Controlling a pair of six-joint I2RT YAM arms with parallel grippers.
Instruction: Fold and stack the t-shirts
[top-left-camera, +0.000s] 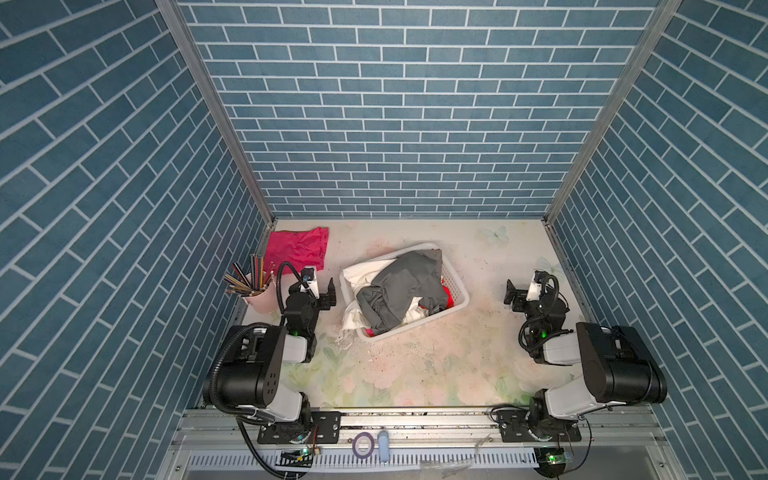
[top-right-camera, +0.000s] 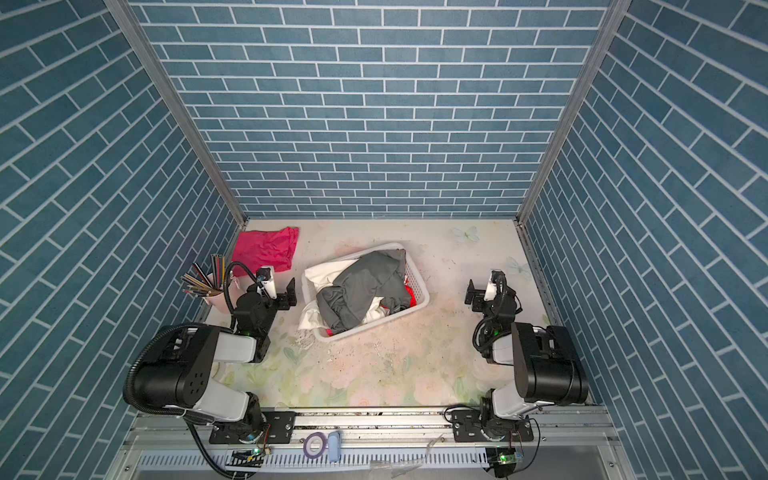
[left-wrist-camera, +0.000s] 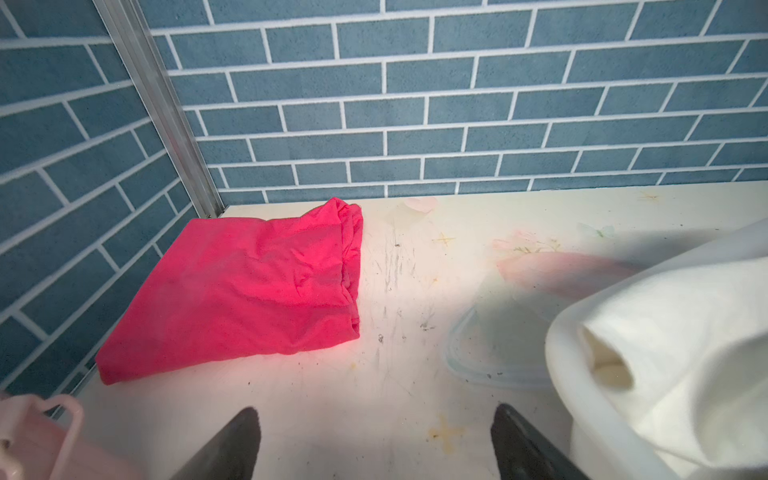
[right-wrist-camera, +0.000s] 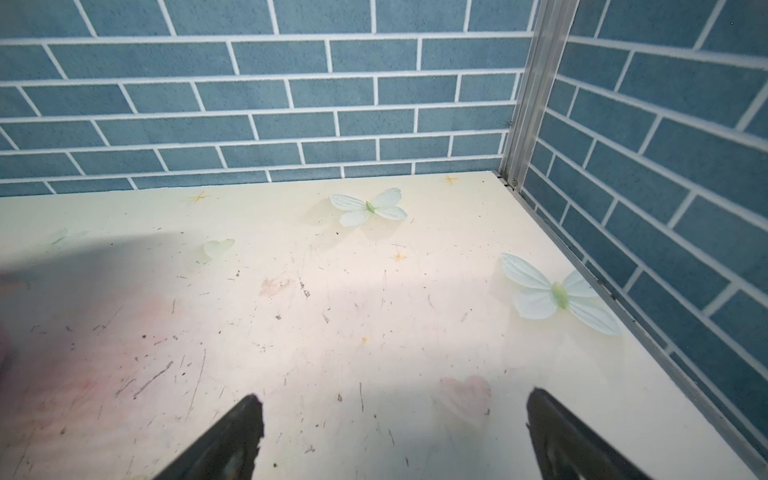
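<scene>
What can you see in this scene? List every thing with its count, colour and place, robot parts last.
table: one, pale floral, fills the booth floor.
basket: one, white, mid-table.
pink t-shirt: one, hot pink, folded, far left corner.
dark grey t-shirt: one, dark grey, crumpled on top in basket.
white cloth: at least one, white, spilling over basket rim.
red cloth: one, red, peeking out inside basket.
cup: one, pink, left edge, holding pencils.
tape roll: one, purple, front rail.
left arm: one, black and white, left of basket, jaws open.
right arm: one, black and white, right side, jaws open.
</scene>
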